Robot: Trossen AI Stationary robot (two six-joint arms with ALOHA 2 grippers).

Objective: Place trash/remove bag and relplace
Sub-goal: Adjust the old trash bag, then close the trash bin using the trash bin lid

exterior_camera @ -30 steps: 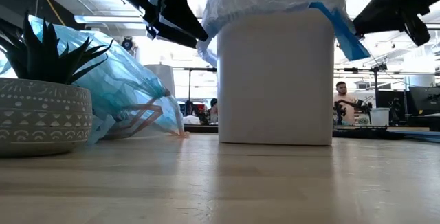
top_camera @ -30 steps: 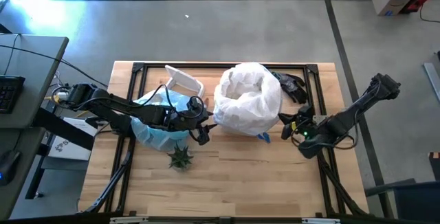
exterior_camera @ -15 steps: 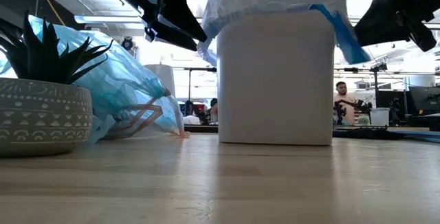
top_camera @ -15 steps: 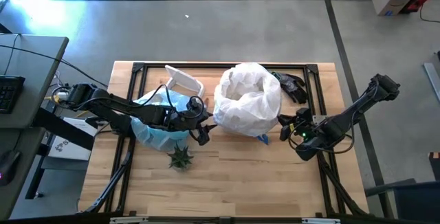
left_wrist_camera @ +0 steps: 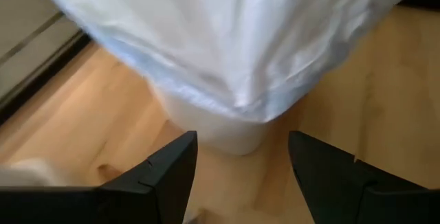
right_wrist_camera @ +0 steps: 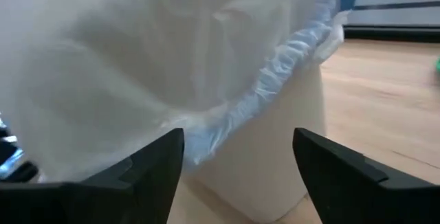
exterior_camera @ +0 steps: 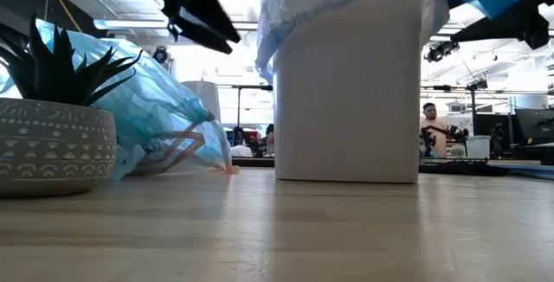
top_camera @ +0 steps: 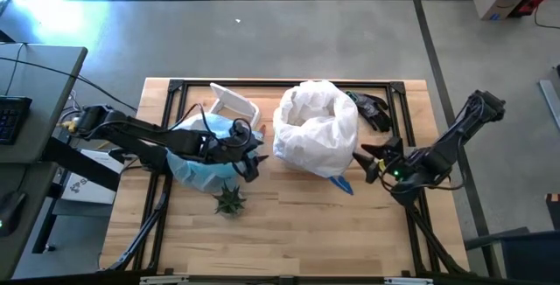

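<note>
A: We note the left tool (top_camera: 248,164), fingers apart and empty, between the filled bag (top_camera: 197,164) on the desk (top_camera: 289,232) and the bin (exterior_camera: 346,92).

B: The new liner (top_camera: 317,128) sits draped over the bin's rim. Right tool (top_camera: 367,162), fingers apart, holds nothing beside it.

A: We advise pulling the hem down evenly on both sides, without tipping the bin.

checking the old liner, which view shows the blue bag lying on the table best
The high view: the blue bag lies crumpled left of the white bin, partly under the left arm. The low view shows its side behind the plant pot. The wrist views show only the bin and its white liner.
</note>
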